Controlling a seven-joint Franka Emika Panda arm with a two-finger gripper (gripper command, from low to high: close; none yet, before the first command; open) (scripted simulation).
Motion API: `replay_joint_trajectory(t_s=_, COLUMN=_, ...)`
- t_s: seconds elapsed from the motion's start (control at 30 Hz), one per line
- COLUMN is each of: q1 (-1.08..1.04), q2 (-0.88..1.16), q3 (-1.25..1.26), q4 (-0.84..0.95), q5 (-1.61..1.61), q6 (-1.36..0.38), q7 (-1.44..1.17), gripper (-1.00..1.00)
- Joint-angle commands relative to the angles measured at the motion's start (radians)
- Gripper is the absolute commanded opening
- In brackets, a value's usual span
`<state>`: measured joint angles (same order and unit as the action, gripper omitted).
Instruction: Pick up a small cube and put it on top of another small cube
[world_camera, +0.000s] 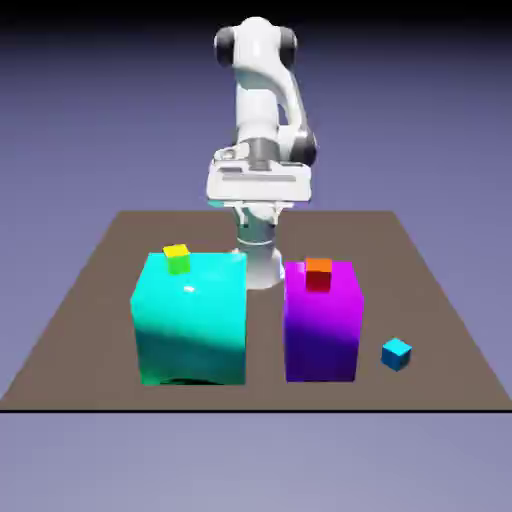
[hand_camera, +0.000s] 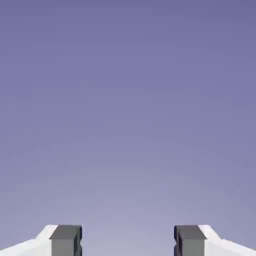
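Exterior view: small blue cube (world_camera: 396, 353) sits on the table (world_camera: 80, 310), near right, just beside the purple block (world_camera: 320, 325) carrying an orange cube (world_camera: 318, 274); left, a cyan block (world_camera: 192, 320) carries a yellow-green cube (world_camera: 177, 259). Both blocks stand between the arm (world_camera: 262, 130) and the near edge. Hand view: gripper (hand_camera: 128, 241) spread wide, nothing between fingers, only backdrop.

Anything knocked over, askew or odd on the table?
Nothing stands out. The small blue cube sits flat on the table, apart from the purple block. The yellow-green cube and orange-red cube rest squarely on their big blocks. The end effector is open and empty.
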<state>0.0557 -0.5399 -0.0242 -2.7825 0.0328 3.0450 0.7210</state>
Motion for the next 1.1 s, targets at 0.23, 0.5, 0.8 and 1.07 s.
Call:
replay_joint_trajectory(t_s=0.23, q1=0.29, q2=0.22, q3=-0.124, q4=0.12, q5=0.069, q6=-0.067, q7=-0.343, gripper=0.0)
replay_joint_trajectory(t_s=0.5, q1=0.58, q2=0.439, q3=-0.248, q4=0.24, q5=0.138, q6=-0.135, q7=-0.687, gripper=0.0)
replay_joint_trajectory(t_s=0.8, q1=0.892, q2=0.678, q3=-0.378, q4=0.363, q5=0.197, q6=-0.219, q7=-1.078, gripper=0.0)
replay_joint_trajectory(t_s=1.07, q1=1.169, q2=0.89, q3=-0.493, q4=0.472, q5=0.248, q6=-0.295, q7=-1.426, gripper=0.0)
